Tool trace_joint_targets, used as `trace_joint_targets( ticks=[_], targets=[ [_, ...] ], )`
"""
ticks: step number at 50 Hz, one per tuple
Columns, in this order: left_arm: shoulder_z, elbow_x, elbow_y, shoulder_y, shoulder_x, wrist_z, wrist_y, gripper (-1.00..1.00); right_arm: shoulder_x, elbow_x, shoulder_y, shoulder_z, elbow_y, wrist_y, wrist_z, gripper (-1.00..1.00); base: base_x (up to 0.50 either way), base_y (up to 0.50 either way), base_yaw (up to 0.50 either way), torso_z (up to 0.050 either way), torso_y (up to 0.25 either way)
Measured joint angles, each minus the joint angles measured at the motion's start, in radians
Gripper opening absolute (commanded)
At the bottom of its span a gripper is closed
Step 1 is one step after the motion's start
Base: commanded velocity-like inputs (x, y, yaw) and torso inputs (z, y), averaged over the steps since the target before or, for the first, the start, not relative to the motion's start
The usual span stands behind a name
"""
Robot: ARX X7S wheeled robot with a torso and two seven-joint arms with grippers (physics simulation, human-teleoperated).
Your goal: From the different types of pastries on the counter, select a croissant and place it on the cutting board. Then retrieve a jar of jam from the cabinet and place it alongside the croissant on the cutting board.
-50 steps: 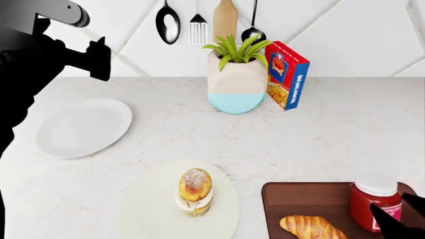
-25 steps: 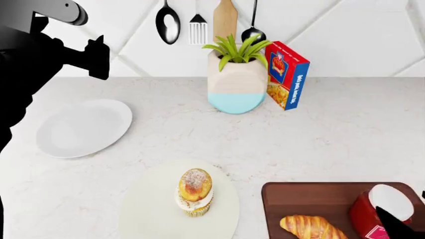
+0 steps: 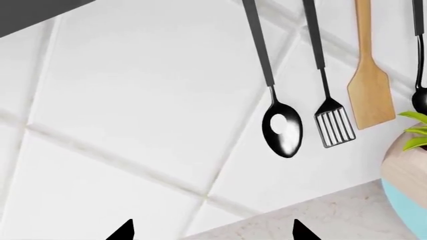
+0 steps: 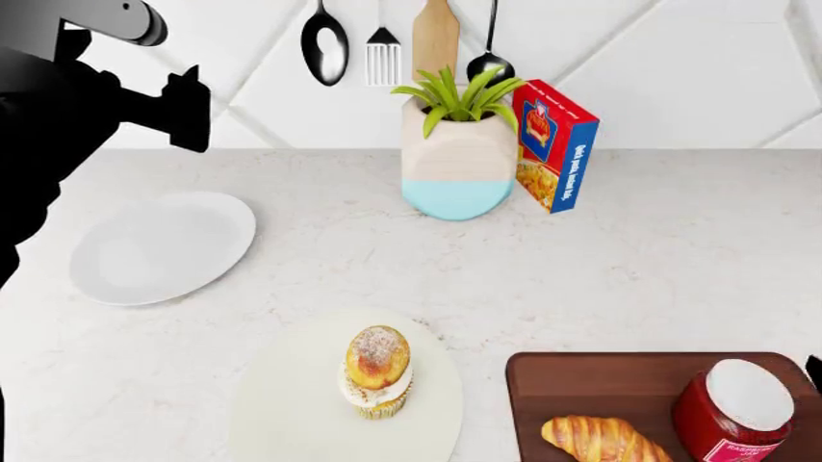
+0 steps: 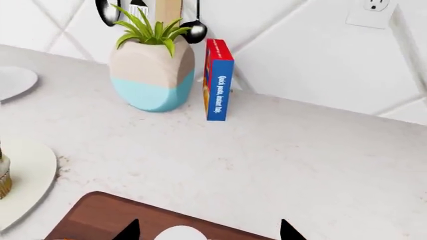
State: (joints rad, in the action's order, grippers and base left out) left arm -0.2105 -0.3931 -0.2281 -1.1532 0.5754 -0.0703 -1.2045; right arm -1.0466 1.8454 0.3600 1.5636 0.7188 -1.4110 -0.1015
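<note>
On the cutting board (image 4: 603, 385), at the near right of the counter (image 4: 617, 260), the jar of jam (image 4: 732, 414) stands upright with its white lid up, just beside the croissant (image 4: 602, 439), which lies toward the board's near edge. No finger touches the jar. In the right wrist view the right gripper (image 5: 207, 231) hangs above the board with its two dark fingertips (image 5: 128, 231) spread apart, the jar's lid showing between and below them; those jaws are parted and hold nothing. Ahead of that gripper the counter runs bare up to the plant pot (image 5: 152, 75) and the red-and-blue box (image 5: 217, 80) standing against the tiled wall.

To that gripper's left, the cupcake (image 4: 376, 370) sits on a pale plate (image 4: 289, 404) whose rim comes near the board's left edge.

The left gripper (image 3: 212, 233) is raised well above the counter's far left, near the wall, its tips wide apart and empty, facing the hanging spoon (image 3: 281, 131), slotted turner (image 3: 333, 127) and wooden spatula (image 3: 371, 97). Below it rests a white plate (image 4: 161, 246), apart from everything else.
</note>
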Motion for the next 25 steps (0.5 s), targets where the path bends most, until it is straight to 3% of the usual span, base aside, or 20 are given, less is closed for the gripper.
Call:
trace_joint_targets(
  ticks=[12,25],
  targets=[
    [0.001,-0.004,-0.004,0.0,0.002,0.002,-0.003,1.0,-0.137,0.193,0.079,0.226,-0.156,0.012,-0.149,1.0,0.0,0.0,0.0,0.0,0.0],
    [0.038,-0.025,-0.059,0.003,0.016,0.012,-0.045,1.0,-0.294,0.288,0.121,0.362,-0.317,0.021,-0.277,1.0,0.0,0.0,0.0,0.0,0.0]
  ],
)
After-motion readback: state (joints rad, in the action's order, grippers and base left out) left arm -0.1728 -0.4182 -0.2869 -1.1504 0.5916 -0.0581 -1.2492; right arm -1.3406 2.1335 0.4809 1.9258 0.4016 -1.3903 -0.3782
